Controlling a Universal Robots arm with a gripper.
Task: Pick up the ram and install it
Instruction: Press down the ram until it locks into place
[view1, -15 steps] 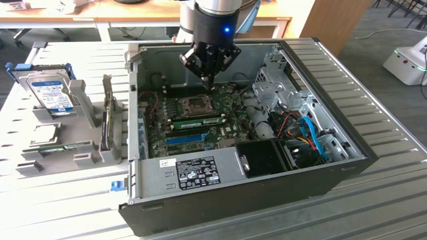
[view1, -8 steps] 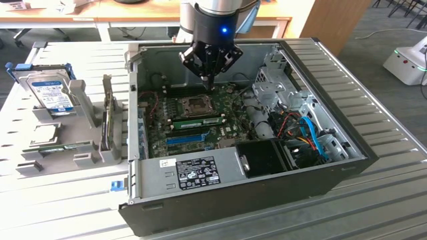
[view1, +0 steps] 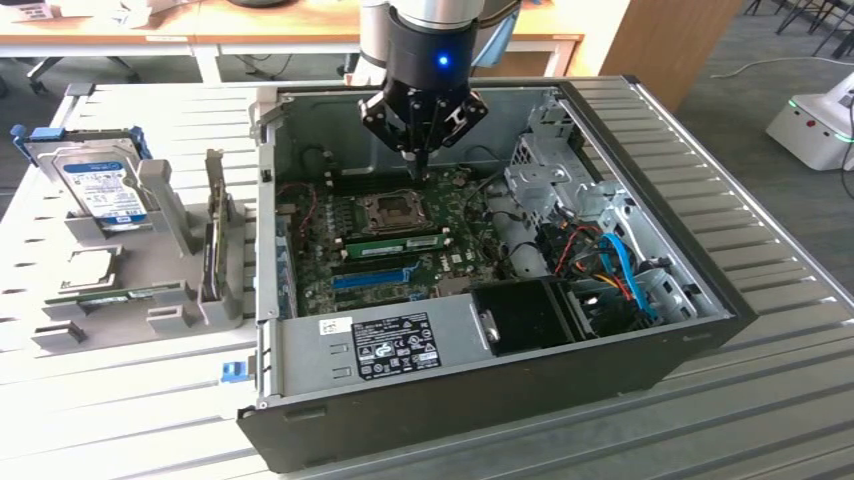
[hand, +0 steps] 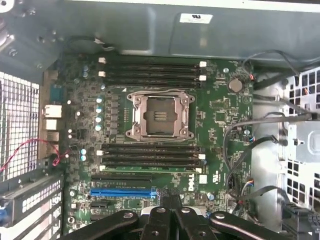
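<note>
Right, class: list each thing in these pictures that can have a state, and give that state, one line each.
gripper: shut, empty, above the motherboard
computer case: lying on its side, side panel off
CPU socket: empty, frame closed
ram: seated in a slot beside the CPU socket
blue expansion slot: empty
hard drive: outside the case, upright in a grey holder

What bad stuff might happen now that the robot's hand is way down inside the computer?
1. The shut jaws hang low over the green board, near the open chip socket. A bump there might bend something delicate.
2. The ram lies in its slot, but I cannot tell whether it is clicked fully in. If not, it might sit crooked.
3. Loose grey cables curl beside the board and might snag the arm.
</note>
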